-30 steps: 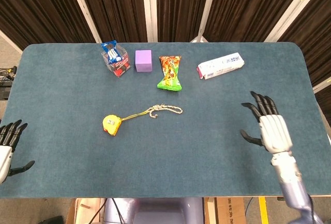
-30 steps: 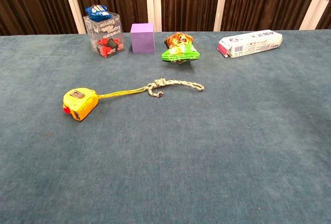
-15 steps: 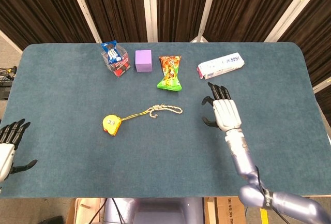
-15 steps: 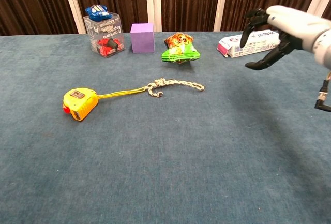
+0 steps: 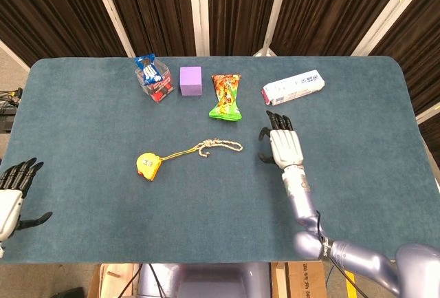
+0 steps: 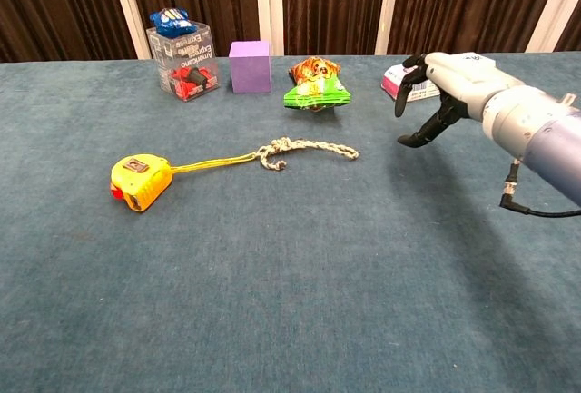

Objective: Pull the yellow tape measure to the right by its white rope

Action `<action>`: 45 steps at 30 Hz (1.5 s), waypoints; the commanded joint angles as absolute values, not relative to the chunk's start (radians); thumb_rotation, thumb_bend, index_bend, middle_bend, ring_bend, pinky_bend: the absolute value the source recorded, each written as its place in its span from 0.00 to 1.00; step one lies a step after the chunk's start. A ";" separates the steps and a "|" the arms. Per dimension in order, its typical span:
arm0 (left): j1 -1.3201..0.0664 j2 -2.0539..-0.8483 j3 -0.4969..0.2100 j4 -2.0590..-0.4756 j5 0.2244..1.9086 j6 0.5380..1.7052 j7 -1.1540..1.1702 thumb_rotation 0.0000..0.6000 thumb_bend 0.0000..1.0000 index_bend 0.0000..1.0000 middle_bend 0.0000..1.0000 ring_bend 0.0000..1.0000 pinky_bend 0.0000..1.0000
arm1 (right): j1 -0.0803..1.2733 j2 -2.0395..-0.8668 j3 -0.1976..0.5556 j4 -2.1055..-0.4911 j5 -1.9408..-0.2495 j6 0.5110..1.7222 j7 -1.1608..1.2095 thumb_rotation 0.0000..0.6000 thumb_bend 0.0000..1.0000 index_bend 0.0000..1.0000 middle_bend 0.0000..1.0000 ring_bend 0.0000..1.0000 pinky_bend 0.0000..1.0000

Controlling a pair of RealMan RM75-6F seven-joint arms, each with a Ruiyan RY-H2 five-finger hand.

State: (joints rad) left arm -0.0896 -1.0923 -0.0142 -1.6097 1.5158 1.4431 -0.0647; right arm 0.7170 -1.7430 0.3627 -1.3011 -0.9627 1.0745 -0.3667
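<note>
The yellow tape measure [image 5: 148, 165] [image 6: 139, 180] lies left of the table's middle. A thin yellow strap runs from it to the knotted white rope [image 5: 221, 146] [image 6: 307, 150], which stretches to the right. My right hand [image 5: 280, 145] [image 6: 438, 90] hovers open above the cloth, a short way right of the rope's free end, fingers spread and holding nothing. My left hand [image 5: 12, 195] stays open at the near left edge, far from the tape measure; the chest view does not show it.
Along the back stand a clear box with a blue pack [image 5: 152, 76] [image 6: 182, 57], a purple cube [image 5: 190, 80] [image 6: 250, 66], a green snack bag [image 5: 225, 97] [image 6: 316, 83] and a white packet [image 5: 293, 87] [image 6: 413, 89] just behind my right hand. The teal table [image 5: 206, 215] extends around them.
My right hand has swung in from the right side of the table toward the middle, ending near the rope's free end. The tape measure, rope and left hand have stayed put.
</note>
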 commanded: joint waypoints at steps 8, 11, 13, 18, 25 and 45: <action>-0.093 -1.093 -0.016 -1.614 1.504 1.433 -0.062 1.00 0.00 0.00 0.00 0.00 0.00 | 0.768 -1.858 0.384 -1.158 -0.925 1.027 -0.308 1.00 0.26 0.51 0.09 0.00 0.00; -0.094 -1.092 -0.016 -1.615 1.500 1.432 -0.063 1.00 0.00 0.00 0.00 0.00 0.00 | 0.782 -1.886 0.390 -1.128 -0.920 1.019 -0.296 1.00 0.26 0.51 0.09 0.00 0.00; -0.094 -1.091 -0.016 -1.615 1.498 1.430 -0.065 1.00 0.00 0.00 0.00 0.00 0.00 | 0.791 -1.903 0.393 -1.109 -0.918 1.013 -0.291 1.00 0.26 0.51 0.09 0.00 0.00; -0.094 -1.089 -0.017 -1.617 1.492 1.429 -0.069 1.00 0.00 0.00 0.00 0.00 0.00 | 0.808 -1.936 0.405 -1.068 -0.911 1.002 -0.274 1.00 0.27 0.53 0.10 0.00 0.00; -0.092 -1.085 -0.016 -1.619 1.485 1.425 -0.074 1.00 0.00 0.00 0.00 0.00 0.00 | 0.822 -1.966 0.415 -1.024 -0.911 0.988 -0.252 1.00 0.31 0.55 0.11 0.00 0.00; -0.090 -1.080 -0.012 -1.628 1.484 1.424 -0.079 1.00 0.00 0.00 0.00 0.00 0.00 | 0.836 -2.005 0.428 -0.988 -0.913 0.983 -0.235 1.00 0.34 0.56 0.11 0.00 0.00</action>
State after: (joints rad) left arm -0.0898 -1.0800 -0.0124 -1.6285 1.4835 1.4238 -0.0787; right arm 0.8363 -2.0052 0.4278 -0.9883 -0.9130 0.9827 -0.2354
